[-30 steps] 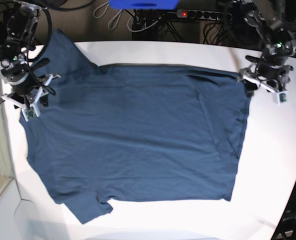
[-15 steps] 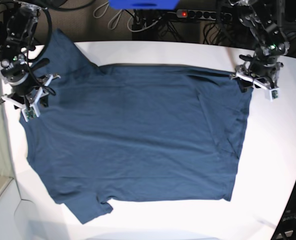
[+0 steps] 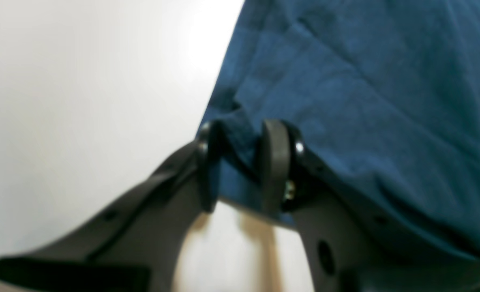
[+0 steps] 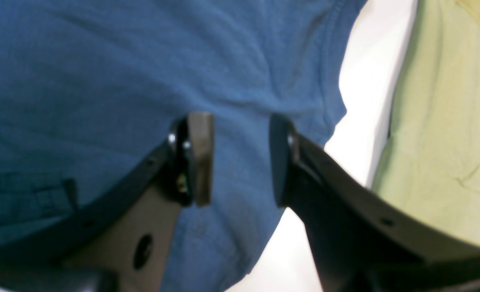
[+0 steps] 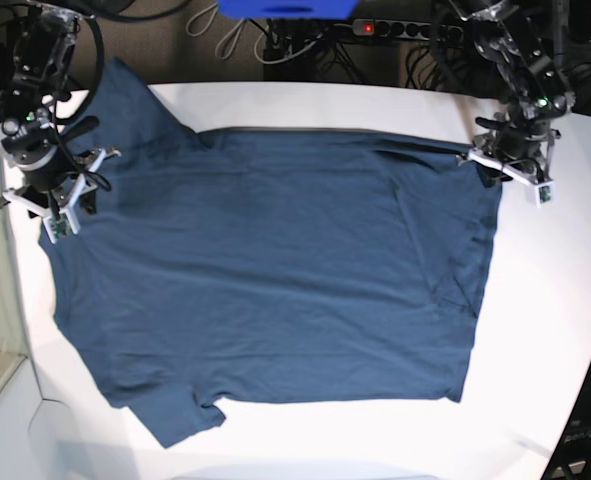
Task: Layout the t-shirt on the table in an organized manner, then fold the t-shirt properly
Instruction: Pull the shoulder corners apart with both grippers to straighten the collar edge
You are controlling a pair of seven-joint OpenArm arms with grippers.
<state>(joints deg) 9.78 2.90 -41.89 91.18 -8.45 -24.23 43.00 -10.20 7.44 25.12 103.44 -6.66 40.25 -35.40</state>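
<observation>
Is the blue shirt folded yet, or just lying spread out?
Spread out, not folded. The t-shirt lies flat in one layer on the table, both sleeves out, with only small wrinkles.

You've got navy t-shirt (image 5: 275, 270) spread flat on white table (image 5: 545, 330), few wrinkles, sleeves toward base view's left, hem at right, top-left sleeve overhanging table's far edge.

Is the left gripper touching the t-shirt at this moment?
Touching. The left wrist view shows the left gripper with a bunched corner of the t-shirt between its pads, cloth pressing against both.
</observation>
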